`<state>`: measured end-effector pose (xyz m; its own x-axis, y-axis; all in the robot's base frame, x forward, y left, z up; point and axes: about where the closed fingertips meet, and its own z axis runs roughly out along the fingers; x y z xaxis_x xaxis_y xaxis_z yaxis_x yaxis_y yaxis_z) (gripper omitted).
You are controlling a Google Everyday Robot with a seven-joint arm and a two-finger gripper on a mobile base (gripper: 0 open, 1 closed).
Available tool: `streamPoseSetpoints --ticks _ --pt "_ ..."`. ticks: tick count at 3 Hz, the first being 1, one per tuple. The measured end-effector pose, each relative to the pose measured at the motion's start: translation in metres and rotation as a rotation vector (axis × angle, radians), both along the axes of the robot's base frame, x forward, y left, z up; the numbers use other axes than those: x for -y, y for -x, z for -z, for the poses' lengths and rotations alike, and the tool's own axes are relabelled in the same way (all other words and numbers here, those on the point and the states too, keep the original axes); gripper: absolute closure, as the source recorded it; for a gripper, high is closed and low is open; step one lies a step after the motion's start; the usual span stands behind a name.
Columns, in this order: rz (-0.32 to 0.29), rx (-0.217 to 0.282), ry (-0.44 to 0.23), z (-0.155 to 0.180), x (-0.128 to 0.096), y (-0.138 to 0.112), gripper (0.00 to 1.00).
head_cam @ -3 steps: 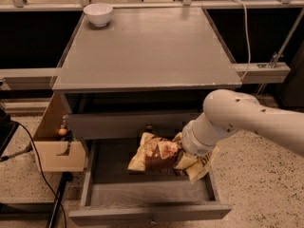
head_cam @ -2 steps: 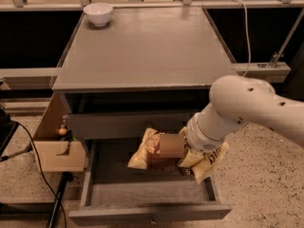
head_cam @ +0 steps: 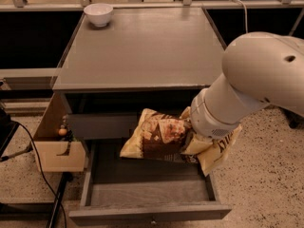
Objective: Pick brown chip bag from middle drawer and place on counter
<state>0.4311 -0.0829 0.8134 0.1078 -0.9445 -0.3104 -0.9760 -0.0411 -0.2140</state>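
The brown chip bag [head_cam: 159, 137], dark brown with pale yellow ends, hangs crumpled above the open middle drawer [head_cam: 147, 190]. My gripper [head_cam: 195, 137] is at the bag's right half, hidden under my thick white wrist [head_cam: 221, 110], and it holds the bag clear of the grey tray. The bag's right yellow end [head_cam: 218, 152] sticks out past the drawer's right side. The counter [head_cam: 142, 46] is the flat grey cabinet top just above and behind.
A white bowl [head_cam: 99, 14] stands at the counter's far left corner. The upper drawer front [head_cam: 102, 125] sits just behind the bag. A wooden box [head_cam: 57, 155] and a black cable [head_cam: 40, 167] lie at the left on the speckled floor [head_cam: 266, 184].
My arm has risen and come toward the camera, and the chip bag has come up with it from the drawer tray.
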Motion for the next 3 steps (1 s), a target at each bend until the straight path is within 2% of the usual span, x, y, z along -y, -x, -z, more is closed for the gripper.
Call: streamPoseSetpoints --ticks 2,3 --pt "-0.033 -0.025 0.03 -0.015 -0.003 0.001 1.0" --pt "-0.084 -0.024 0.049 -0.053 -0.004 -0.017 1.0"
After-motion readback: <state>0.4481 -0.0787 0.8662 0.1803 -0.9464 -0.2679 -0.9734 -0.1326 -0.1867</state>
